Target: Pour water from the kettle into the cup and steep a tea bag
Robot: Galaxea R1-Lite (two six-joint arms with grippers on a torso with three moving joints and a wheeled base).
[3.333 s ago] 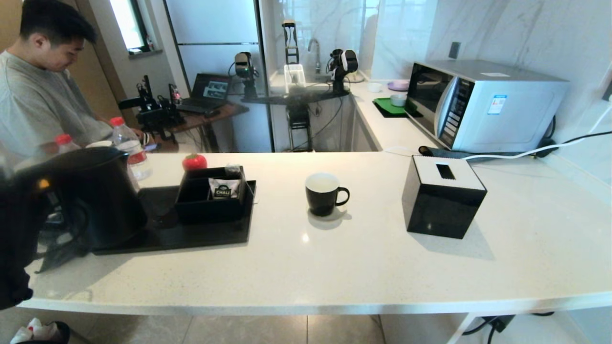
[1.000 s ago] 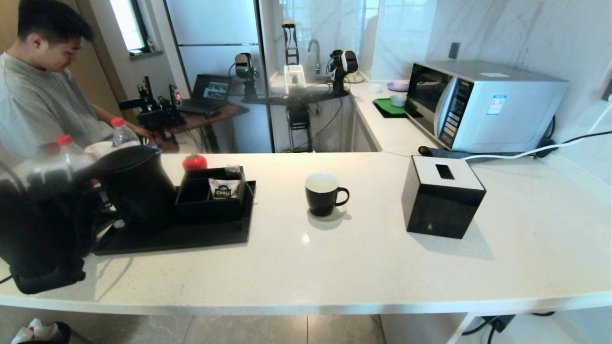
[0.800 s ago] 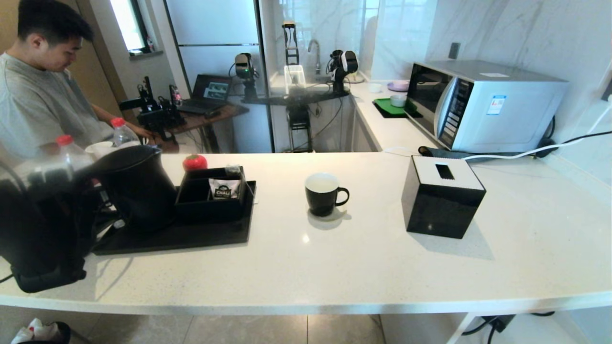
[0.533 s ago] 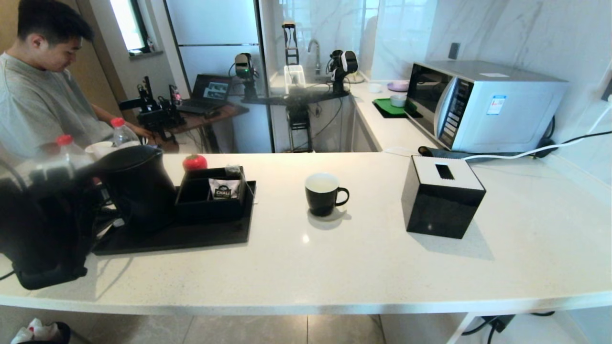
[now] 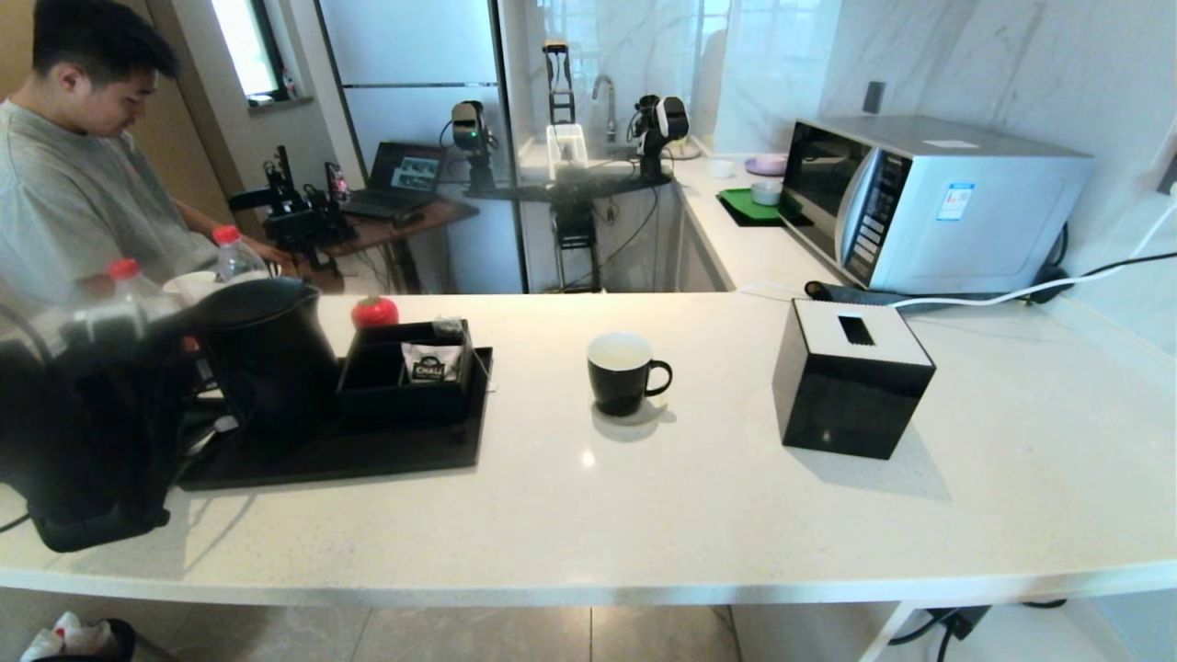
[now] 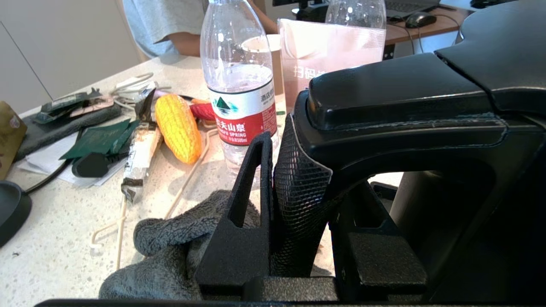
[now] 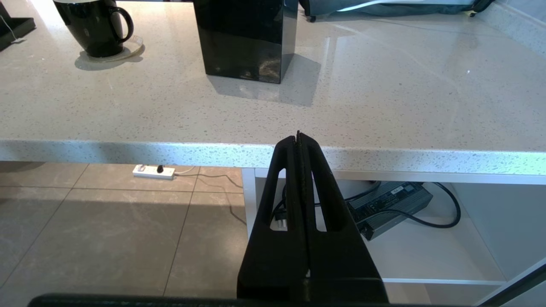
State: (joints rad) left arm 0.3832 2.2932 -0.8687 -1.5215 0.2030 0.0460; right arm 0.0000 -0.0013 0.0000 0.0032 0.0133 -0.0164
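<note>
A: How far has the task got?

B: The left claw (image 6: 298, 204) is clamped on the loop handle of the tall matte black kettle (image 5: 262, 354), over the black tray (image 5: 386, 450). Nothing is seen poured; the small glossy black mug (image 5: 623, 372) waits well apart.

A: And the right claw (image 7: 298, 145)?

B: Closed and empty above the level of the white surface (image 7: 384, 106), shown only by its wrist view.

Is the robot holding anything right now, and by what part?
The left gripper grips the kettle by its handle. The right gripper is shut and empty.
</note>
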